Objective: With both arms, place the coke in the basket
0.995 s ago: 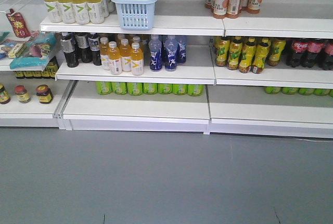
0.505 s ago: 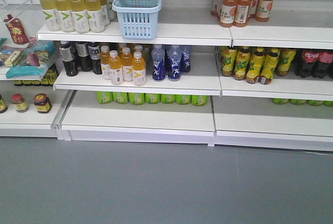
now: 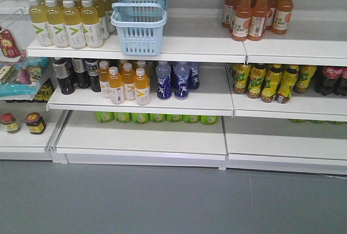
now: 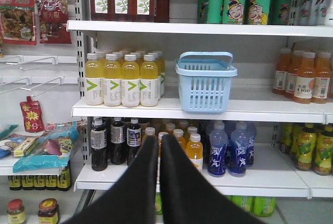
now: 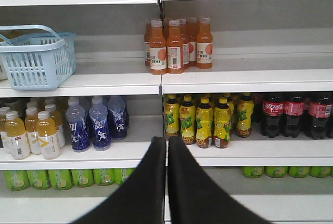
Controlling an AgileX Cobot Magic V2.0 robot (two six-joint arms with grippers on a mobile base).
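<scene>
The light blue basket (image 3: 140, 30) stands on the upper shelf between yellow and orange drink bottles; the wrist views show it too, as the basket (image 4: 205, 88) and the basket (image 5: 36, 64). The coke is in view in the front and right wrist views. My left gripper (image 4: 159, 140) is shut, its black jaws together with nothing between them, hanging in front of the middle shelf, below and left of the basket. Just as empty, my right gripper (image 5: 167, 140) is shut and faces the shelf joint, well to the right of the basket. Neither arm appears in the front view.
Dark plastic cola bottles with red labels (image 5: 291, 114) stand at the middle shelf's right end. Yellow drinks (image 3: 62, 23), orange bottles (image 3: 257, 12), blue bottles (image 3: 174, 80), yellow-labelled tea bottles (image 5: 205, 120) and green cans (image 3: 154, 118) fill the shelves. Grey floor (image 3: 162, 201) lies in front.
The shelves have grown larger and slid lower in the front view: the base has moved closer. Nothing on the shelves has moved.
</scene>
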